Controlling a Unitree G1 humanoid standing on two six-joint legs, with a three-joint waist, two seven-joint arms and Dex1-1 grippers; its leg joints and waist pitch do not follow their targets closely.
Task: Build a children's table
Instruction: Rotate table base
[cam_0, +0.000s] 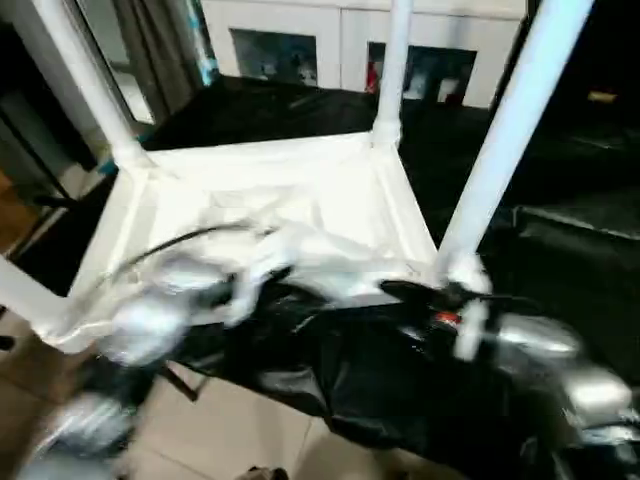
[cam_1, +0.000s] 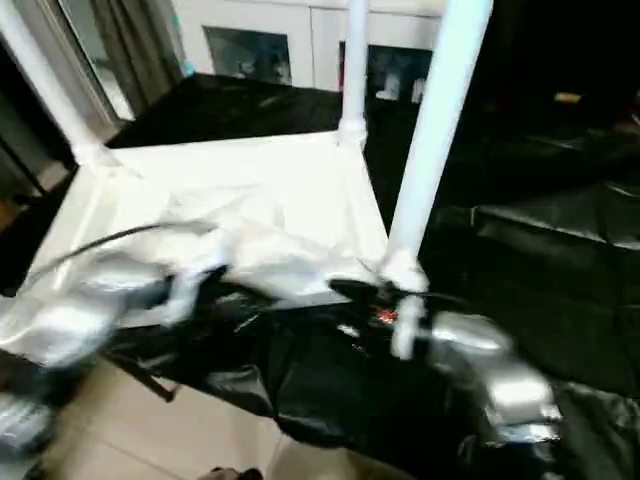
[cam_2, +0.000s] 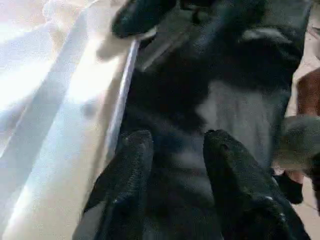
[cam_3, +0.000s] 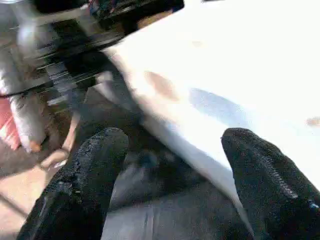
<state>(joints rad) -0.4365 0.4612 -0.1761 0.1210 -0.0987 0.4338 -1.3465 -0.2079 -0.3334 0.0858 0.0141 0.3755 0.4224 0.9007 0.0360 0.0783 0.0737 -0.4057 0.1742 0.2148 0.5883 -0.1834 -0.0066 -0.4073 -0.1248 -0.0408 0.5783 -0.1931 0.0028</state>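
The white children's table (cam_0: 250, 190) lies upside down on a black cover, ribbed underside up. Legs stand in its corner sockets: back left (cam_0: 85, 75), back right (cam_0: 395, 60), front right (cam_0: 505, 130) and front left (cam_0: 20, 290). My left gripper (cam_2: 177, 137) is over the black cover just beside the table's near rim (cam_2: 65, 150), open with nothing between its fingers; it is blurred in the head view. My right gripper (cam_3: 175, 135) is at the near right corner, below the front right leg. Its fingers (cam_3: 260, 165) stand wide apart before the white rim (cam_3: 210, 105).
A white cabinet with glass doors (cam_0: 330, 40) stands behind the work surface. The black cover (cam_0: 380, 390) hangs over the near edge above a tiled floor (cam_0: 230, 430). A thin dark cable (cam_0: 170, 245) runs across the table's underside toward my left arm. Curtains (cam_0: 150, 50) hang at the back left.
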